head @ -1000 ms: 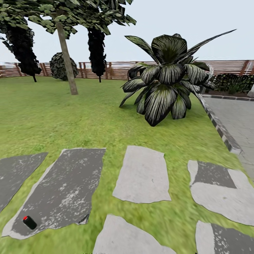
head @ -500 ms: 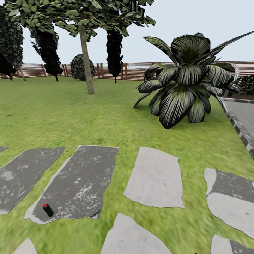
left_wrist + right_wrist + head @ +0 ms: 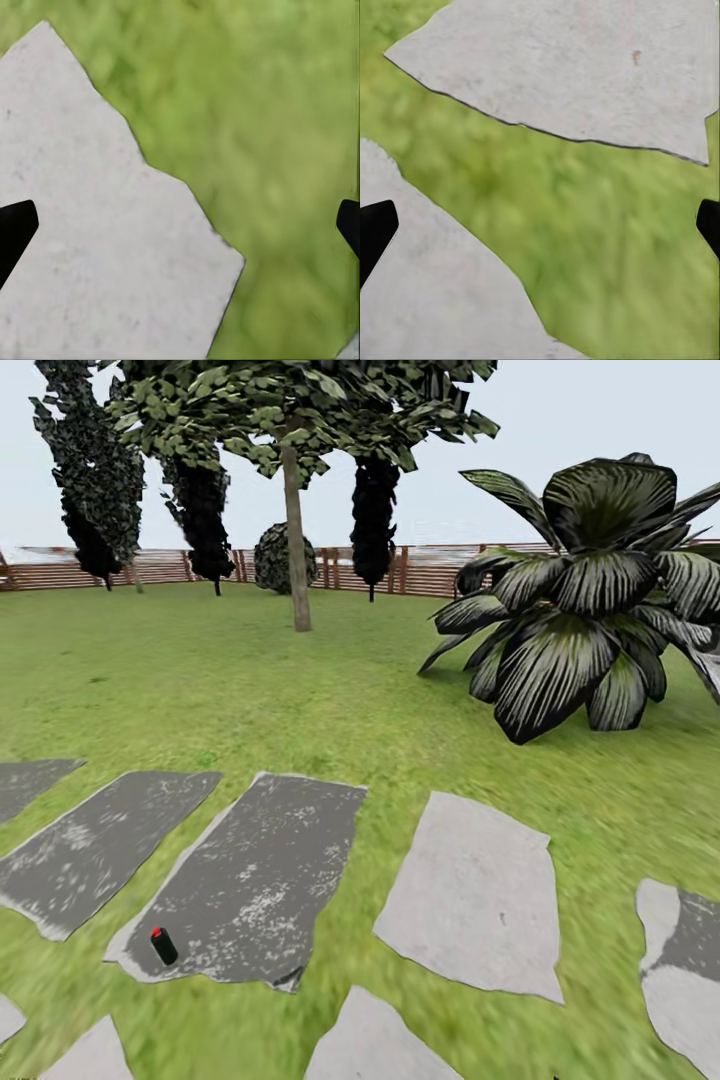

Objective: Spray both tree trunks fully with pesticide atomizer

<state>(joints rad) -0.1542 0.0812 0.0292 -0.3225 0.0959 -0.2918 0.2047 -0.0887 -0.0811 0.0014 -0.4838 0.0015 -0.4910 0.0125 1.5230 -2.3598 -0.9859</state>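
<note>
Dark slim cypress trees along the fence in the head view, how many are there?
3. One stands far left, one just left of the pale trunk, and one right of that trunk. The leafy crown covers their tops, so more may be hidden.

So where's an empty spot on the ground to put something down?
The wide lawn between the stepping stones and the tree trunk is bare. The pale stone right of the dark stone is bare too. The dark stone's near corner holds the atomizer. It is well away from the palm.
</note>
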